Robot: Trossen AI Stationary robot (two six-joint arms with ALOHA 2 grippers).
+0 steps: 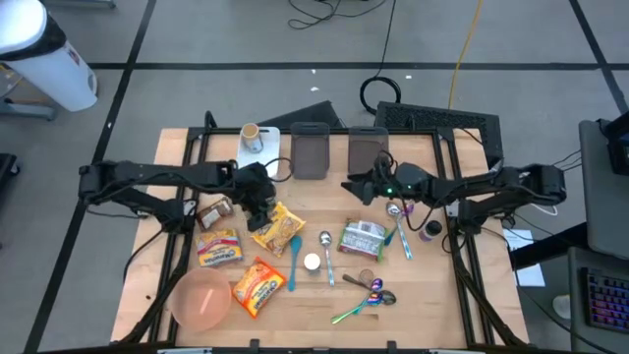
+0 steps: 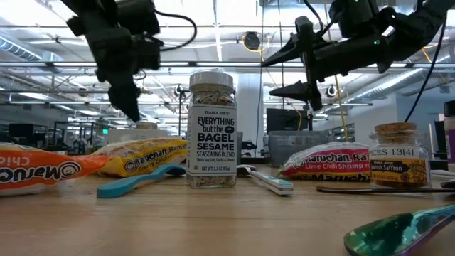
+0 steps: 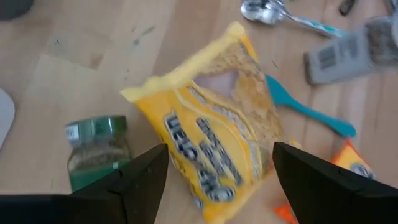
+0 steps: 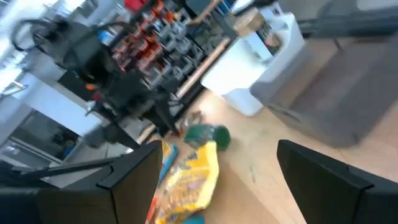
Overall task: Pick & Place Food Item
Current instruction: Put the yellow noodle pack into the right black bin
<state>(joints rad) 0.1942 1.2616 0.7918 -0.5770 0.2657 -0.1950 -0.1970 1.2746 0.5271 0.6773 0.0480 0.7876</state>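
Note:
A yellow ramen packet lies flat on the wooden table near its middle. My left gripper hovers just above the packet's far left end, slanting down, open. In the left wrist view its fingers stand on either side of the packet without touching it. A green-lidded jar lies beside the packet. My right gripper hangs level above the table's far middle, pointing toward the left arm, open and holding nothing.
More ramen packets, a seasoning jar, a saffron jar, a blue spatula and several spoons crowd the middle. A pink bowl stands near left. Two dark trays sit at the far edge.

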